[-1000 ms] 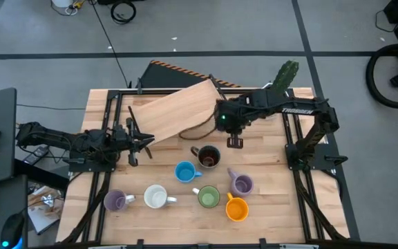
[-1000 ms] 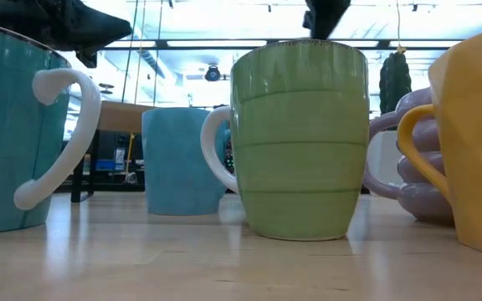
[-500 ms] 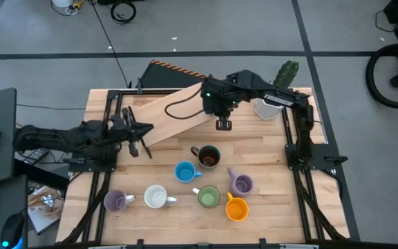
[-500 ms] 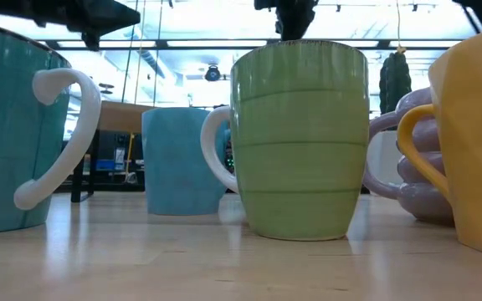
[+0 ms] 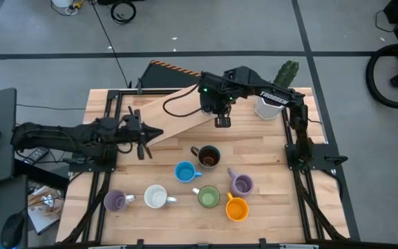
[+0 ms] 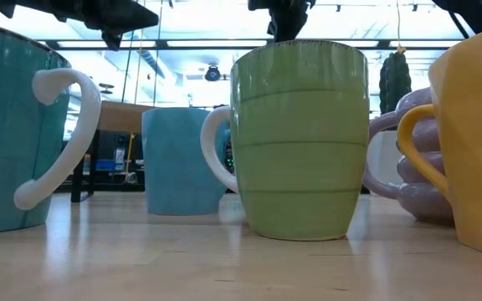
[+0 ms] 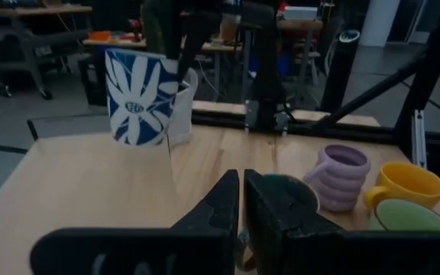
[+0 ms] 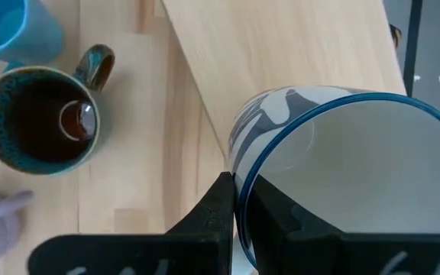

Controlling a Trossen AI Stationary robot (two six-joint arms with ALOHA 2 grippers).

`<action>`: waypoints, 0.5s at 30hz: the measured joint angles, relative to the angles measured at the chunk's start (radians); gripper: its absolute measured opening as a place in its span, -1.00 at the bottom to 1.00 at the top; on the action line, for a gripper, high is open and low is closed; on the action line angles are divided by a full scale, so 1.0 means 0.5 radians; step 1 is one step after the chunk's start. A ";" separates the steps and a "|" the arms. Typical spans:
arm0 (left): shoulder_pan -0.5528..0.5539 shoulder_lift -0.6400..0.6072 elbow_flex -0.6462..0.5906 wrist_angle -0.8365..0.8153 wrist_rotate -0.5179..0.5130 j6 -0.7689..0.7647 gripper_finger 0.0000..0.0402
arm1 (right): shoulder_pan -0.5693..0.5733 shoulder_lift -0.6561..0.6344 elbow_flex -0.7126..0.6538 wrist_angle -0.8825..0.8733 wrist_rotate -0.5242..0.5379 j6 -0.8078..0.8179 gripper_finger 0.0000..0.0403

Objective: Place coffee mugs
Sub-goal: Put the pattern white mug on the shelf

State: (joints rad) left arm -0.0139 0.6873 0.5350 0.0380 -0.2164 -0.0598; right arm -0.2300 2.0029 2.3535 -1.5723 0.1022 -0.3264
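My right gripper [image 8: 237, 183] is over the near edge of the wooden board [image 5: 175, 111] at the table's far middle, shut on a white coffee mug with a blue leaf pattern [image 7: 140, 95]. My left gripper [image 5: 146, 135] hovers shut and empty at the left, by the board's left end. Seven coffee mugs stand upright on the table: dark brown [image 5: 208, 157], blue [image 5: 184, 171], purple [image 5: 242, 184], green [image 5: 208, 197], orange [image 5: 236, 208], white [image 5: 155, 198] and a second purple one [image 5: 116, 200]. My right gripper holds the patterned mug by its rim [image 8: 243, 162], one finger inside the mug and one outside against the wall. The fingers come steeply from above. The mug hangs tilted below them, and in the left wrist view it appears clear of the board.
A white pot [image 5: 268, 107] with a cactus [image 5: 287, 72] stands at the far right corner. Black frame rails [image 5: 292, 138] run along both sides of the table. Bare wood lies between the board and the row of mugs.
My right gripper has carried the patterned mug from above the dark brown mug toward the far edge and a little left, over the board's near edge. My left gripper has risen and drifted slightly toward the right.
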 joint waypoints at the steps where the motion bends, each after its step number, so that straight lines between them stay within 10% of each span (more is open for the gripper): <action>1: 0.000 0.012 0.000 0.001 0.002 -0.007 -0.87 | -0.008 0.000 0.000 0.002 -0.002 -0.011 -0.86; 15: -0.039 0.172 0.000 -0.010 0.008 0.037 -0.87 | -0.172 0.094 -0.008 0.005 -0.143 -0.095 -0.86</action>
State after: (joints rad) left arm -0.0334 0.7732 0.5350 0.0330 -0.2123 -0.0413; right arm -0.3160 2.0500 2.3493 -1.5700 0.0307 -0.3741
